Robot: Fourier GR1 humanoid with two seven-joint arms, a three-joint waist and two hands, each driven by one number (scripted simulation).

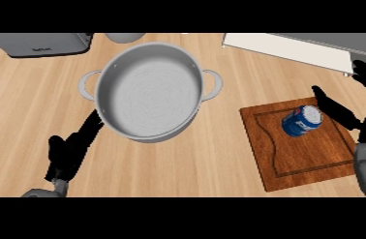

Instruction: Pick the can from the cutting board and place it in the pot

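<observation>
Right robot hand (336, 110) spread beside blue can (301, 121) on cutting board (304, 160), left robot hand (70, 151) relaxed, pot (150, 90) on wooden counter (207, 156)

Light wood counter (214, 156) here. Sitting right on it: a big grey two-handled pot (150, 90) mid-left, a dark wooden cutting board (300, 151) at right, and a grey toaster (43, 43) top-left.

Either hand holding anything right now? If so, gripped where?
Nothing held. The right hand is open beside the can on the cutting board, fingers not around it. The left hand rests open.
</observation>
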